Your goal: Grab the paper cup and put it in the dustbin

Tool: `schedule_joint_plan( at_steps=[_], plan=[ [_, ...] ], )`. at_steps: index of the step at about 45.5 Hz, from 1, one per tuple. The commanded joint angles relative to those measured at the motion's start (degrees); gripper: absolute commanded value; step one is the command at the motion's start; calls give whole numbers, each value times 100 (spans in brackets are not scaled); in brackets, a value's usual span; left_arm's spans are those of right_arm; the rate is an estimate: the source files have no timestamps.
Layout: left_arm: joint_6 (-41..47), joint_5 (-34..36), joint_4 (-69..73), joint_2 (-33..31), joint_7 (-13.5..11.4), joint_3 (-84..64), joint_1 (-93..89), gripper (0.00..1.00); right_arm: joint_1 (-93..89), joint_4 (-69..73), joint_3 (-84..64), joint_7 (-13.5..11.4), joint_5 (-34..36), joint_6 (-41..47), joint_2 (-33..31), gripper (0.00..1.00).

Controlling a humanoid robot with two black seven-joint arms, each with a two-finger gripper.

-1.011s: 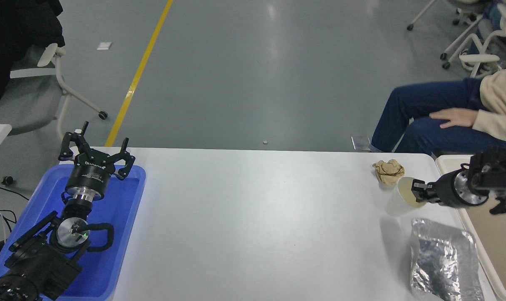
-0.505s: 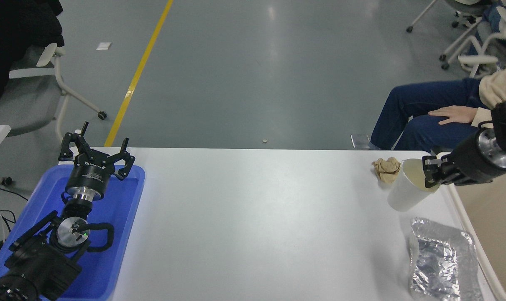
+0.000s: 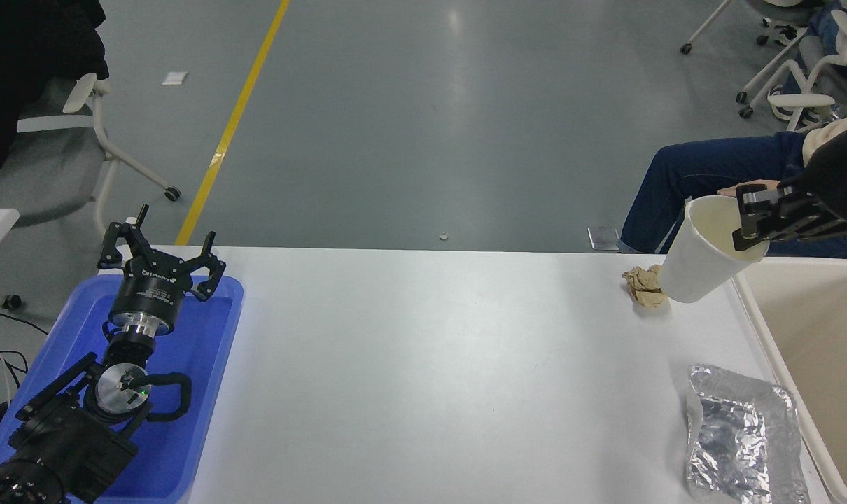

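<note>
Paper cup [image 3: 696,259], white, tapered, tilted, rim clamped in right hand [image 3: 749,222]

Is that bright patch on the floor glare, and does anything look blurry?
Head view: yes, overhead light glares off the glossy grey floor; the foil bag glints; the paper cup and right gripper look reasonably sharp; the table shows only soft shadows.
</note>
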Motion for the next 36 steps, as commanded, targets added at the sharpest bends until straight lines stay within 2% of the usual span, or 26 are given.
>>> schedule_joint_plan(
  at_steps=[1, 16, 27, 36],
  plan=[
    [4, 5, 0, 0, 4, 0, -1, 100, 503, 36, -110, -1, -10, 183, 62, 0],
    [-5, -4, 0, 0, -4, 0, -1, 100, 407, -157, -628, 8, 69, 16, -34, 0],
    [-13, -4, 0, 0, -5, 0, -1, 100, 38, -877, -1305, 8, -19, -45, -878, 0],
    [-13, -4, 0, 0, -5, 0, -1, 100, -911, -1554, -1472, -1, -28, -607, -1406, 0]
  ],
)
